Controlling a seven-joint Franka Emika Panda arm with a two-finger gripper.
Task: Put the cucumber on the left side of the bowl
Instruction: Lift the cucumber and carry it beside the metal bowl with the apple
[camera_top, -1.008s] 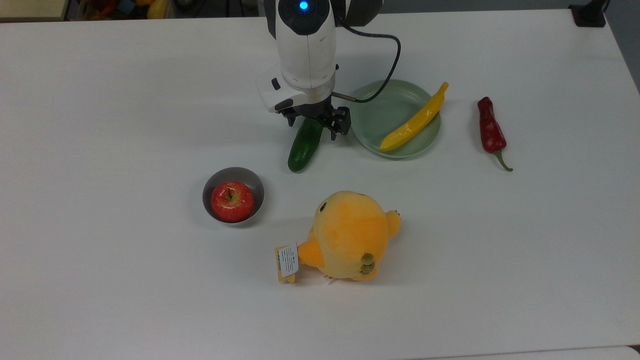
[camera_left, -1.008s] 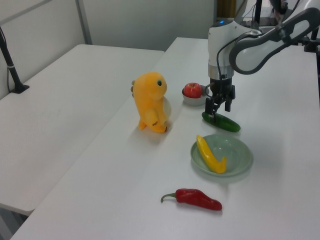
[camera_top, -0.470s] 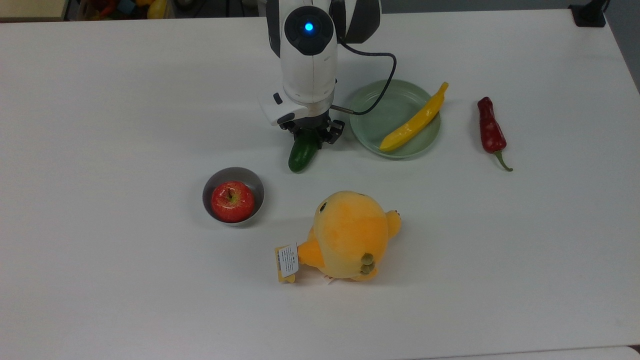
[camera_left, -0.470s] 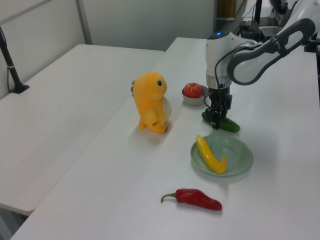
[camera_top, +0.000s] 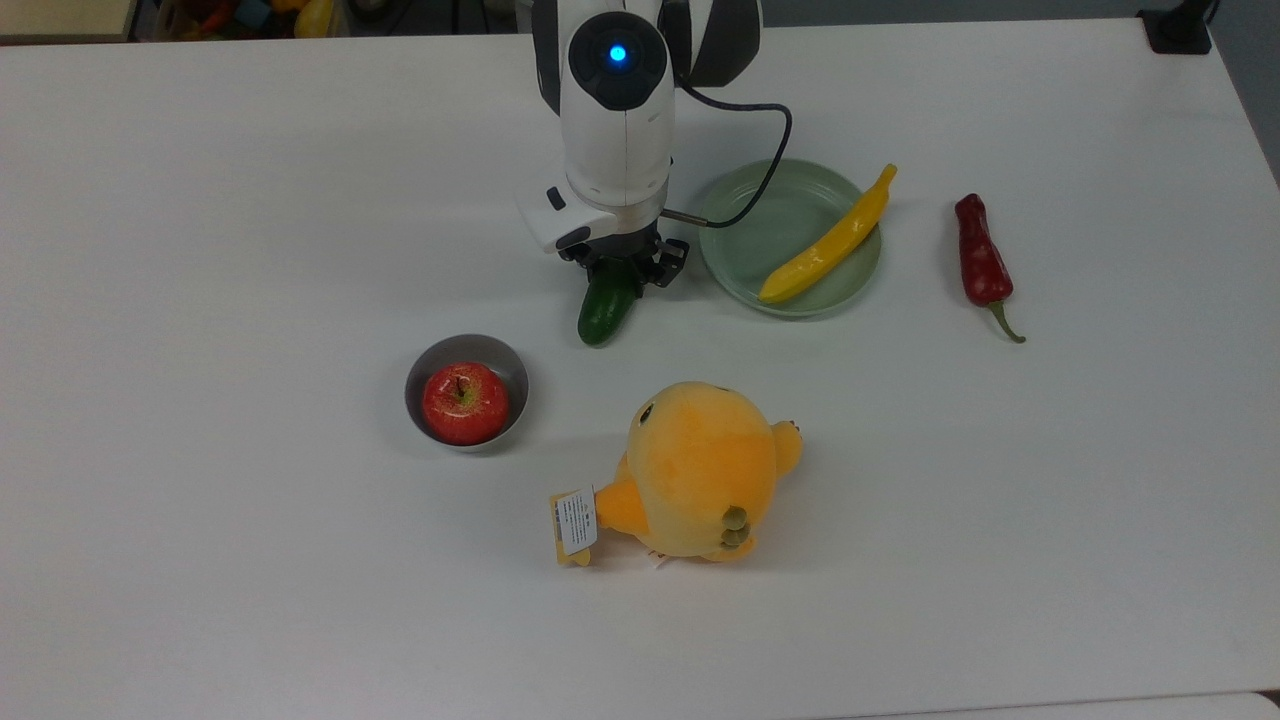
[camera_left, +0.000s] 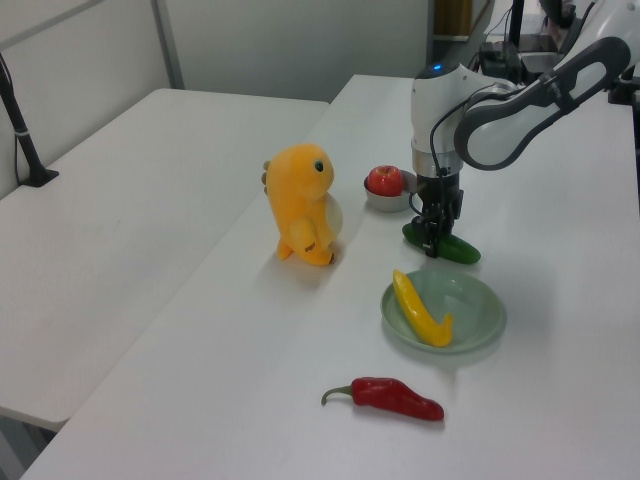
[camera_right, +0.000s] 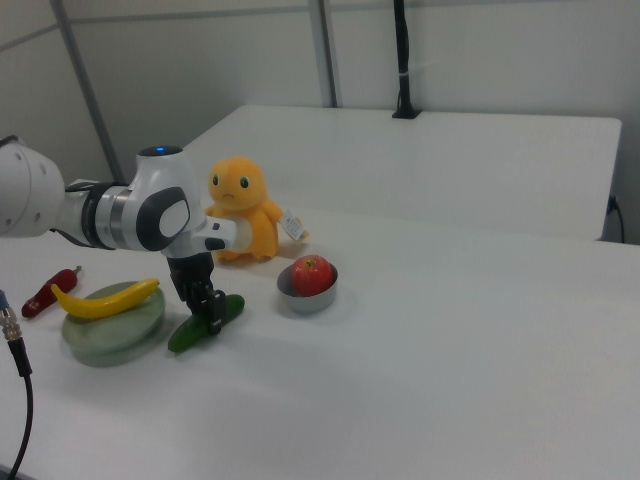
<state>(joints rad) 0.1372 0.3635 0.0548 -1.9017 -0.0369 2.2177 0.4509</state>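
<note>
Presently gripper (camera_top: 622, 272) pinches cucumber (camera_top: 604, 310) on table (camera_top: 200, 250), between bowl (camera_top: 466, 392) holding apple (camera_top: 465, 402) and green plate (camera_top: 790, 238) carrying yellow banana (camera_top: 828, 246). Plush toy (camera_top: 692, 472) near. Arm hides cucumber's far end in top view; right view shows it.

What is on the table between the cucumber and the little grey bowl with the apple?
Nothing. In the top view, only bare white table lies between the cucumber and the bowl. The right view shows the same open gap.

Plush duck (camera_top: 695, 470), red pepper (camera_top: 980, 262), yellow banana (camera_top: 830, 240) on plate (camera_top: 740, 275).
</note>
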